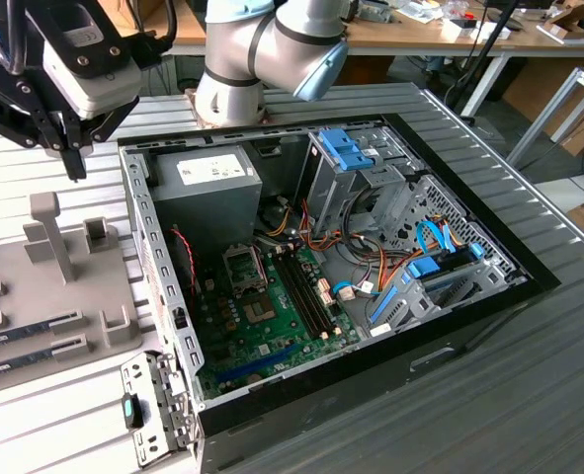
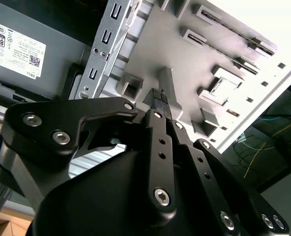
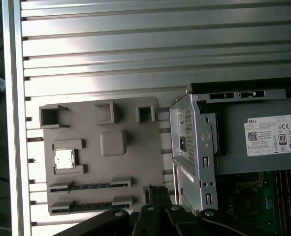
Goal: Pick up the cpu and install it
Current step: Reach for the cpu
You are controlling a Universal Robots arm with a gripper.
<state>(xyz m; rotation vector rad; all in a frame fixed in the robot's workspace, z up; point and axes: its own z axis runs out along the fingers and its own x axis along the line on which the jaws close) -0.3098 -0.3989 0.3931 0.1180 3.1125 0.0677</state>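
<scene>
Gripper [image 2: 158,93] closed and empty above grey tray [image 3: 135,147], cpu [image 3: 65,159] in its pocket.

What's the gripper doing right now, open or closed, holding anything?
The gripper: closed, holding nothing. The cpu lies in the grey tray.

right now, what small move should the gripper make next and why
Probably slide the gripper over the tray toward the cpu and open it. The cpu lies untouched in its pocket, while the gripper hangs shut and empty near the tray's edge by the case.
</scene>
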